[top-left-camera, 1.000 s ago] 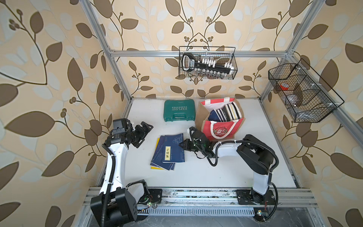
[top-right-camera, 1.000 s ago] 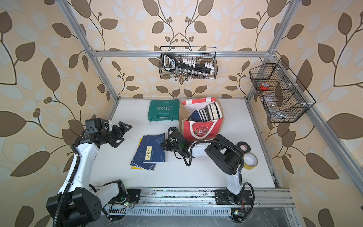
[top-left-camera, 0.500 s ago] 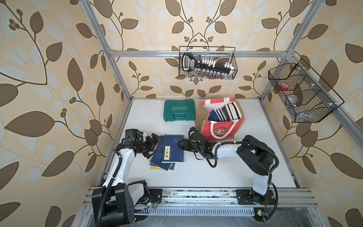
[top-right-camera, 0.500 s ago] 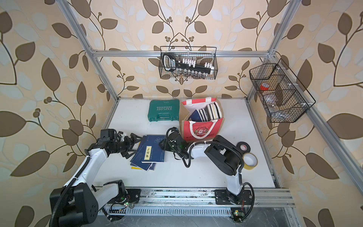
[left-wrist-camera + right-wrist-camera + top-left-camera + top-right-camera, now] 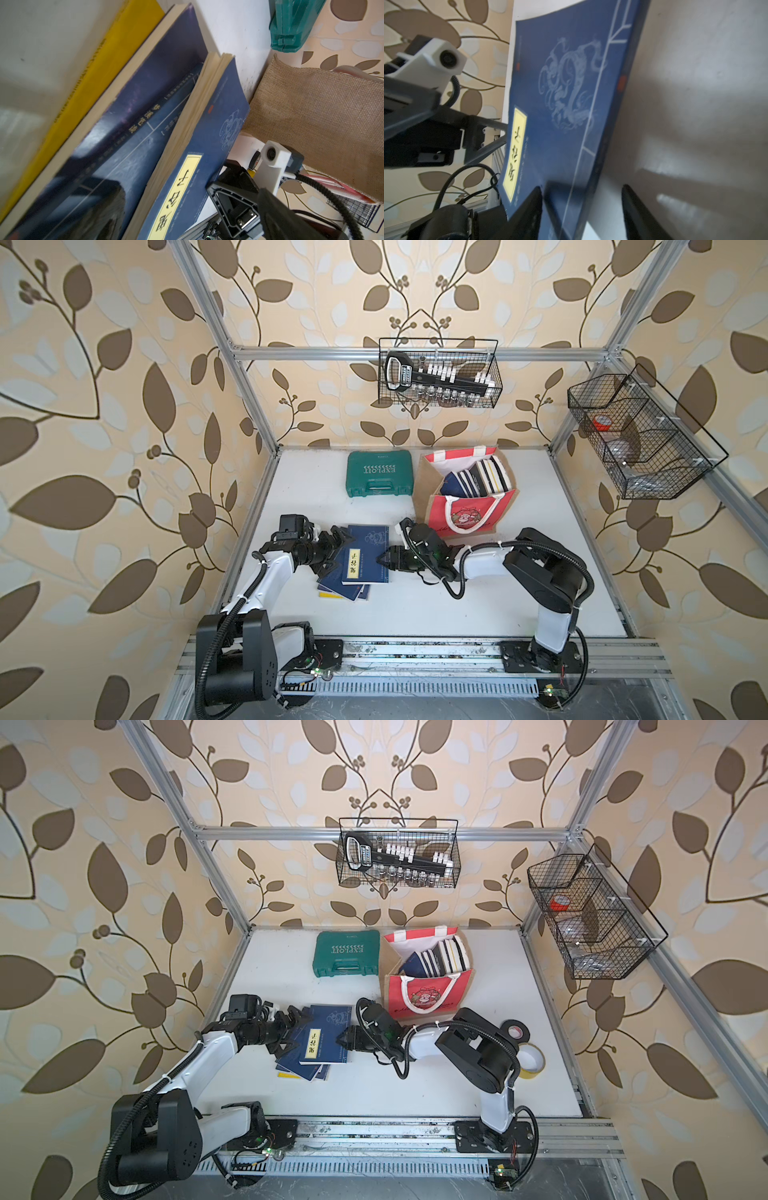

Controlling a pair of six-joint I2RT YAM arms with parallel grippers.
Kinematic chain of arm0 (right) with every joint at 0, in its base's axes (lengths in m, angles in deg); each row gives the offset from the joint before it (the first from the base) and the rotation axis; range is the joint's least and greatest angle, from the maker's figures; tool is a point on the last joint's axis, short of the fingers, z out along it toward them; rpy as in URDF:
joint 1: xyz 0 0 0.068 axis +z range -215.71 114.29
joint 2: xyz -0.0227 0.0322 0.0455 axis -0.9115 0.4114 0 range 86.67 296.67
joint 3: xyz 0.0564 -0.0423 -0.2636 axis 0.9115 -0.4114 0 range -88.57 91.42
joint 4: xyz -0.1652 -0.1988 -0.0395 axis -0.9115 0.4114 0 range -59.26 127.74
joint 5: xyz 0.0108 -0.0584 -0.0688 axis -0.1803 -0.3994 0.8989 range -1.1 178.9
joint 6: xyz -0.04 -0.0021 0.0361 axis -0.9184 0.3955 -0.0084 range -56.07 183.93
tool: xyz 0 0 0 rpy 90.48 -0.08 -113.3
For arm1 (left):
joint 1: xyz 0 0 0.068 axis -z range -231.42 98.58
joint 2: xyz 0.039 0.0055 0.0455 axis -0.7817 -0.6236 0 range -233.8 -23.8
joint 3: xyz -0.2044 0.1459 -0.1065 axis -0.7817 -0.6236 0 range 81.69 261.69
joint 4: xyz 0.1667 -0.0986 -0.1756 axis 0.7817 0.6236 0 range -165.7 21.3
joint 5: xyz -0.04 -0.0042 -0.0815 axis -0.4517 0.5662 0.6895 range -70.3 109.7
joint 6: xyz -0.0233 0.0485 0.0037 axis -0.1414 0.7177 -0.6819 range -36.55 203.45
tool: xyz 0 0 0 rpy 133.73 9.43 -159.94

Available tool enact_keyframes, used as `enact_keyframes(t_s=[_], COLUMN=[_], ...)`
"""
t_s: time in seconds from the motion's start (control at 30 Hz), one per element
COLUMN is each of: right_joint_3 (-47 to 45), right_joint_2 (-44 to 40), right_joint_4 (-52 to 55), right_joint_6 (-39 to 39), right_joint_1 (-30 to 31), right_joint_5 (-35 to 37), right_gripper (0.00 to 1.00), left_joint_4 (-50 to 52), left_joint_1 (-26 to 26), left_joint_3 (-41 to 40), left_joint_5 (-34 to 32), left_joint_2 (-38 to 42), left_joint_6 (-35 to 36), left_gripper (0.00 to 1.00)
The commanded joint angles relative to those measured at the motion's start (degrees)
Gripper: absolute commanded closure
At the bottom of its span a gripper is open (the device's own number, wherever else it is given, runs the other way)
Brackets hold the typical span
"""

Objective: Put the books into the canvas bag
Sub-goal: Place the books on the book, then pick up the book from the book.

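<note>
A small stack of books (image 5: 356, 572) lies flat on the white table, navy covers over a yellow one (image 5: 116, 54). The top navy book (image 5: 368, 553) (image 5: 566, 87) bears a yellow label. My left gripper (image 5: 332, 552) (image 5: 291, 1035) (image 5: 193, 220) is wide open at the stack's left edge, its fingers either side of the top book. My right gripper (image 5: 384, 562) (image 5: 343, 1042) (image 5: 581, 216) is open at the book's right edge, the spine between its fingers without being clamped. The canvas bag (image 5: 469, 510) (image 5: 428, 994) stands upright behind, with several books in it.
A green tool case (image 5: 380, 479) lies left of the bag. Black and yellow tape rolls (image 5: 524, 1048) sit by the right arm's elbow. Wire baskets hang on the back wall (image 5: 438, 373) and the right wall (image 5: 640, 435).
My left arm came down from the left wall to the stack's left edge, still open. My right gripper opened at the top book's right edge. The top book turned straighter.
</note>
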Motion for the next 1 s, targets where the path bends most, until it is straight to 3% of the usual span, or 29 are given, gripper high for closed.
enact_keyframes(t_s=[0.0, 0.17, 0.47, 0.77, 0.87, 0.97], right_joint_3=[-0.47, 1.57, 3.81, -0.06, -2.03, -3.47], right_joint_2=[-3.17, -3.26, -5.6, -15.62, -19.74, -23.95], right_joint_4=[-0.06, 0.05, 1.19, 0.91, -0.31, -0.84], right_joint_6=[-1.16, -1.68, -3.44, -4.56, -3.77, -3.55], right_joint_1=[0.65, 0.6, 0.65, -1.41, -3.66, -5.93], right_joint_5=[-1.9, -3.24, -3.76, 0.37, -0.25, -0.94], right_gripper=[0.59, 0.78, 1.0, 1.0, 1.0, 1.0], left_joint_4=[-2.86, -4.05, -5.69, -5.98, -10.69, -21.65], left_joint_1=[1.33, 2.63, 2.9, 2.91, 2.93, 2.97], left_joint_3=[-0.27, -0.4, -0.08, 4.88, 5.96, 4.7], left_joint_5=[-0.95, -1.27, 0.33, 3.82, 9.41, 16.96], left_joint_2=[-0.68, -2.01, -2.41, 1.67, 2.51, 3.02], left_joint_6=[-1.15, -1.58, -1.71, -0.35, -0.84, -6.19], left_gripper=[0.01, 0.01, 0.01, 0.01, 0.01, 0.01])
